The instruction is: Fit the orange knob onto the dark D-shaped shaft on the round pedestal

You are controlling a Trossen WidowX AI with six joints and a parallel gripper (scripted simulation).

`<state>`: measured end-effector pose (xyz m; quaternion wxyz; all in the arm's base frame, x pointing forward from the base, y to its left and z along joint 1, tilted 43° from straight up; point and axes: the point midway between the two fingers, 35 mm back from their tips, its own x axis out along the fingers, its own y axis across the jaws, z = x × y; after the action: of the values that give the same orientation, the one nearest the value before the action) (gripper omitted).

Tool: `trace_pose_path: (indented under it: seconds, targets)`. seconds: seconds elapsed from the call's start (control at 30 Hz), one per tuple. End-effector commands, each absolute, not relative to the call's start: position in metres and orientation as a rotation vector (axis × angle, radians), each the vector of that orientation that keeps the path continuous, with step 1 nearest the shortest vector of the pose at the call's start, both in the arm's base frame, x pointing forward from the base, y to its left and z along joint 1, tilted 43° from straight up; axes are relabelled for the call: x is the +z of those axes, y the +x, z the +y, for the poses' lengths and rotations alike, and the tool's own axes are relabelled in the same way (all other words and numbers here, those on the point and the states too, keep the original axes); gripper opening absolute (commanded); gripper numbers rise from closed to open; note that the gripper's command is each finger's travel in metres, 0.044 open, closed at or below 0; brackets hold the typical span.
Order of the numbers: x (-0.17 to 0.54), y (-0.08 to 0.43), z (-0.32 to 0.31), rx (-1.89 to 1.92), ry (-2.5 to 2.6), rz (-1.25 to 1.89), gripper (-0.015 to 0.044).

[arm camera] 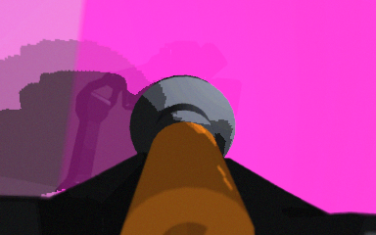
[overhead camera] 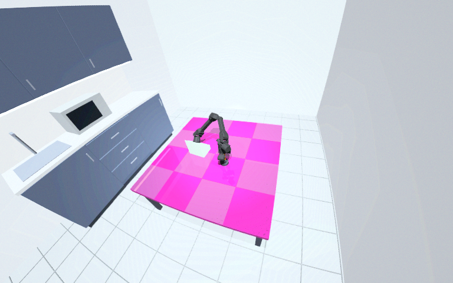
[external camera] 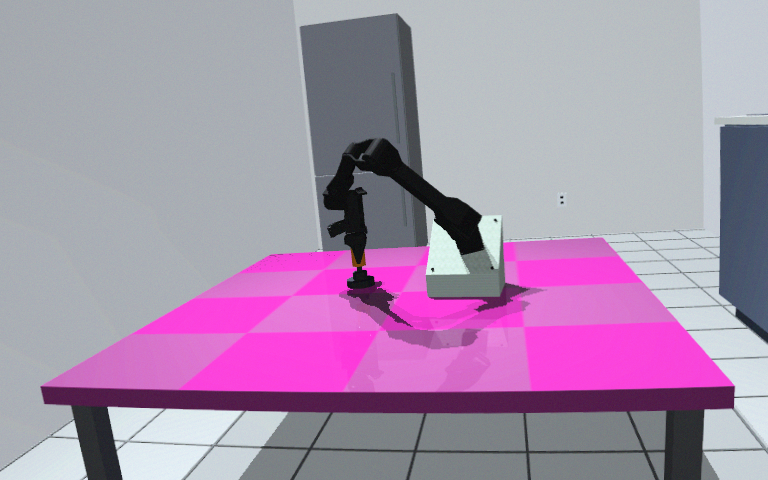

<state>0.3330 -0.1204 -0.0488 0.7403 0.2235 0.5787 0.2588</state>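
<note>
The orange knob (external camera: 364,259) (arm camera: 187,152) is upright between the fingers of my gripper (external camera: 358,258) (arm camera: 184,163), which is shut on it. The dark round pedestal (external camera: 360,283) (arm camera: 202,93) (overhead camera: 225,163) stands on the table directly below. In the exterior view a short piece of the dark shaft (external camera: 359,270) shows between the knob's lower end and the pedestal's raised middle, so the knob is above the pedestal. The knob hides the shaft's top in the wrist view. The flat sides of the hole and shaft are hidden, and I cannot tell whether they line up.
The arm's pale green wedge-shaped base block (external camera: 462,284) (overhead camera: 198,149) stands on the checkered pink table (external camera: 281,362) (overhead camera: 211,196), to the right of the pedestal in the exterior view. Shadows of the arm fall around the pedestal. A kitchen counter (overhead camera: 134,101) stands beyond the table.
</note>
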Motion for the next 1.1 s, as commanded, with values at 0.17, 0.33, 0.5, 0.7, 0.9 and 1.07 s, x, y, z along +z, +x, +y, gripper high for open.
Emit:
trace_pose_path:
  seconds: [0.17, 0.33, 0.5, 0.7, 0.9, 1.07]
  targets:
    - [-0.0489, 0.333, -0.1196, 0.57, 0.491, 1.267, 0.0]
    - [-0.046, 0.3333, -0.122, 0.57, 0.491, 1.267, 0.0]
    - [-0.0461, 0.3339, -0.1221, 0.644, 0.386, 1.223, 0.0]
    - [-0.0483, 0.3342, -0.1208, 0.694, 0.316, 1.192, 0.0]
    - [-0.0494, 0.3329, -0.1199, 0.694, 0.316, 1.192, 0.0]
    - [-0.0493, 0.3322, -0.1193, 0.694, 0.316, 1.192, 0.0]
